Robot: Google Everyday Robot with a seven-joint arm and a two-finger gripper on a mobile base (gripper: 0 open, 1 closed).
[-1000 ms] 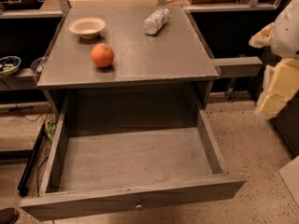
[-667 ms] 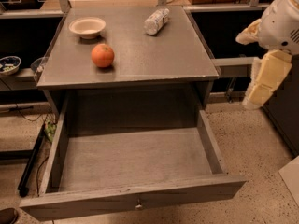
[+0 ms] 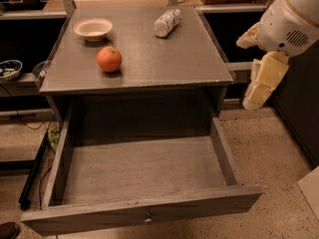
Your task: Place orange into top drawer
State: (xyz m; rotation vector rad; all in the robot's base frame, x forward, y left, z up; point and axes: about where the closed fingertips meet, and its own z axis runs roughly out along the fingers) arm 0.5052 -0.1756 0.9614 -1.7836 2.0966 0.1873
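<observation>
Approach looks to be the step in hand: the round, smooth-skinned orange-red orange [image 3: 109,59] sits untouched on the flat grey wooden counter [image 3: 169,59], towards its front left, with nothing holding it. Just behind the orange, and apart from it, stands a shallow cream bowl [image 3: 92,29]; a clear plastic bottle [image 3: 167,22] lies on its side near the back edge, well off to the right. Below the counter the wide grey wooden top drawer [image 3: 144,210] is pulled fully out, its floor bare, with a small metal knob [image 3: 147,218] at the middle of its front panel. The robot's cream-coloured pincer [image 3: 261,83] hangs off the counter's right side, beyond its edge and well apart from the fruit; it is fully open. The next move, as I judge it, calls for carrying the pincer leftward over the counter, passing in front of the bottle, and descending onto the orange without nudging the bowl.
</observation>
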